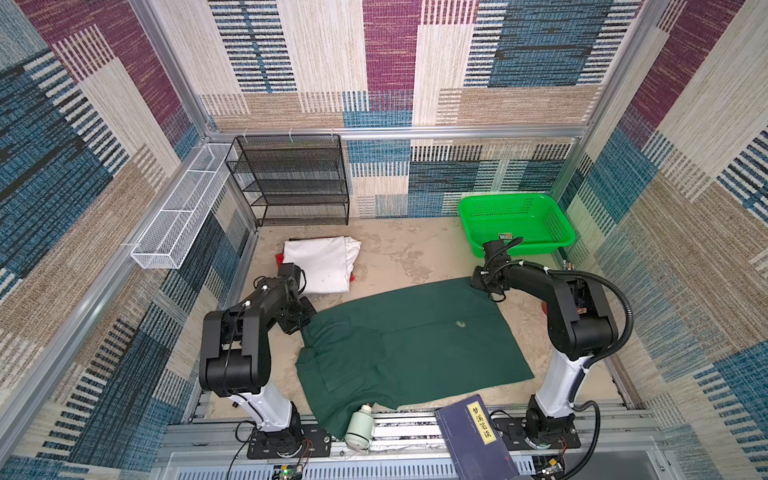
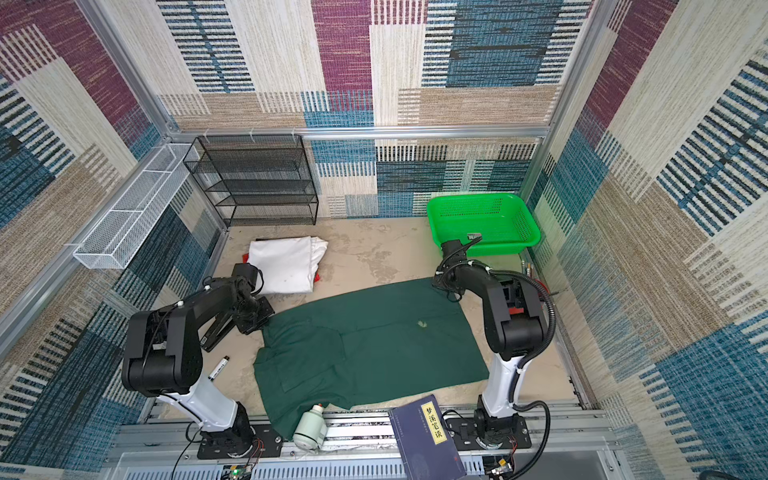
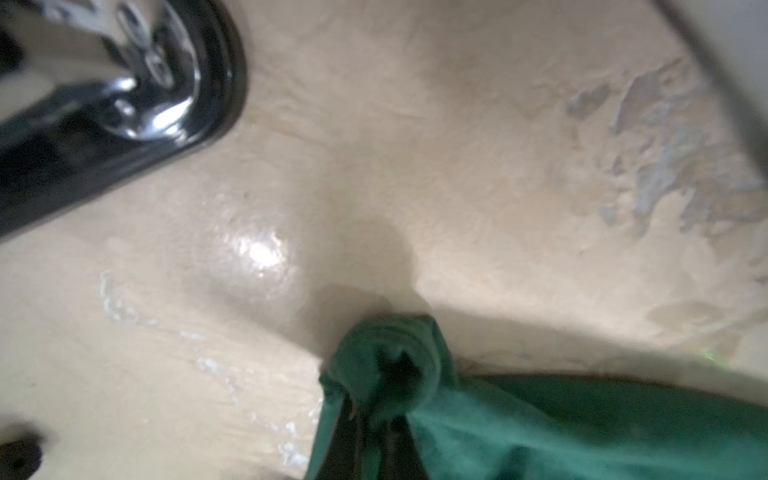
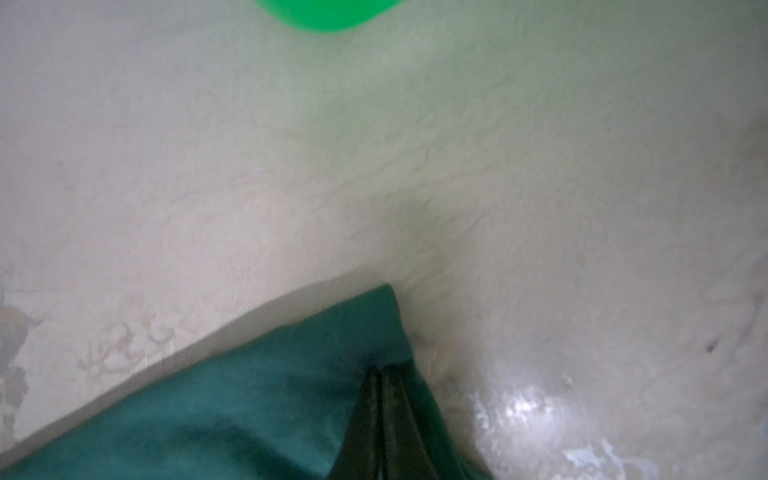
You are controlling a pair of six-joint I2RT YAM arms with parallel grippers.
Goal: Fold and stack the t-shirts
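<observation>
Cloth covers most of the middle of the desk [image 1: 399,249]: the dark green t-shirt [image 1: 415,345] lies spread flat, nearer the arms' bases than the bright green basket [image 1: 515,198], and its closest corner stops just short of that basket. Its long axis runs crosswise, from the basket-side corner toward the left arm, tilted a little so that the end farther from the basket sits nearer the bases. The straight edge is on the basket's side. The end away from the basket is layered and creased, with a flap running over the desk's near rail beside a pale jar [image 1: 359,428]. The right pincer [image 4: 380,370] is clenched onto the corner nearest the basket, fingers pressed together and the hem puckered at their tips. The left pincer [image 3: 388,372], at the far corner away from the basket, is clenched too, with a wad of green cloth bunched around its tips. The folded white t-shirt [image 1: 320,266] lies well apart from the basket, along the same far side of the desk, on top of the red t-shirt [image 1: 277,259], of which only slivers show. Bare desk stretches between the basket and the white t-shirt. A blue book [image 1: 478,440] overhangs the near rail, well apart from the basket.
</observation>
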